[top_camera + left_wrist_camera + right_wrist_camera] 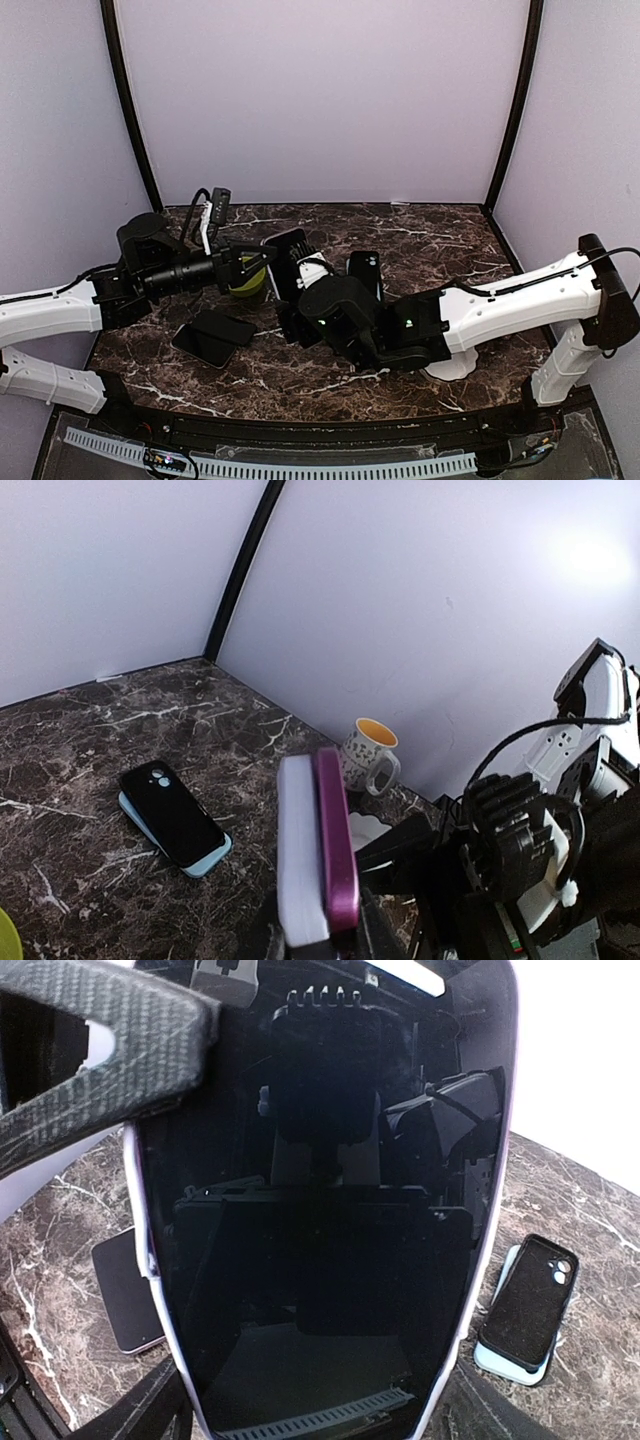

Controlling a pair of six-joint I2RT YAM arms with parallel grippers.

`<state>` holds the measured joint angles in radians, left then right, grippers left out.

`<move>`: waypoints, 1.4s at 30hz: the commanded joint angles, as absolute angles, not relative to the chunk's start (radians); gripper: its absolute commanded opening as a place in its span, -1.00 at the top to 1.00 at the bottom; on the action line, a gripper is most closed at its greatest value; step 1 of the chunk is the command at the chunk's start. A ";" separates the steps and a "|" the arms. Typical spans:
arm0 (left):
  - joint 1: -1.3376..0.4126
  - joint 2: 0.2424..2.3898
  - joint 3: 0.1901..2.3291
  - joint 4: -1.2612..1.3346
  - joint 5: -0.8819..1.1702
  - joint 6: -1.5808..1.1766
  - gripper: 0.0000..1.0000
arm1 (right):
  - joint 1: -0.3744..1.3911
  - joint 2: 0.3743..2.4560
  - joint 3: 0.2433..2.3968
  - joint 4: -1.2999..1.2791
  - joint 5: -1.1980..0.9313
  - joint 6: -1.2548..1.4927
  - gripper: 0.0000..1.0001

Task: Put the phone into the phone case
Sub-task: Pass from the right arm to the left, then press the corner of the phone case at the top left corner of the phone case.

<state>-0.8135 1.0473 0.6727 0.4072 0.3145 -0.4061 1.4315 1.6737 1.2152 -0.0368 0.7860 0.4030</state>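
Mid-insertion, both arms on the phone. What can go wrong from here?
The phone and purple case sit clamped edge-on in the left gripper, above the table. The case looks offset, so squeezing may seat it crooked. The right gripper also holds the phone, and an uneven release could drop it near the mug.

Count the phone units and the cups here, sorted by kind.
Phone units, cases included: 3 (held phone, black-on-blue phone, dark phone)
Cups: 2 (patterned mug, green cup)
Total: 5
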 commanded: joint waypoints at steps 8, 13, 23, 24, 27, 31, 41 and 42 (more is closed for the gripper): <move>-0.820 1.097 0.633 0.445 0.384 -0.214 1.00 | 1.380 1.410 1.021 0.003 0.461 0.365 -0.97; -0.876 1.093 0.501 0.636 0.286 -0.103 1.00 | 1.329 1.268 0.918 0.064 0.425 0.387 -0.97; -0.942 0.977 0.389 0.721 0.056 -0.112 1.00 | 1.295 1.470 1.154 0.012 0.455 0.264 -0.97; -0.950 0.977 0.415 0.685 0.060 -0.112 1.00 | 1.296 1.478 1.175 -0.017 0.457 0.265 -0.97; -0.979 1.004 0.457 0.654 0.056 -0.116 1.00 | 1.287 1.458 1.180 -0.057 0.495 0.290 -0.97; -1.011 1.075 0.481 0.748 0.091 -0.165 1.00 | 1.242 1.383 1.116 -0.068 0.488 0.344 -0.97; -1.051 1.246 0.551 0.831 0.222 -0.141 1.00 | 1.236 1.262 1.075 -0.225 0.506 0.481 -0.97; -1.054 1.260 0.556 0.824 0.235 -0.133 1.00 | 1.236 1.261 1.072 -0.230 0.511 0.480 -0.97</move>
<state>-1.0439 1.2484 0.4866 0.7273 0.1513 -0.1562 1.2385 1.2819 1.0916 -0.1749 0.4759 0.4271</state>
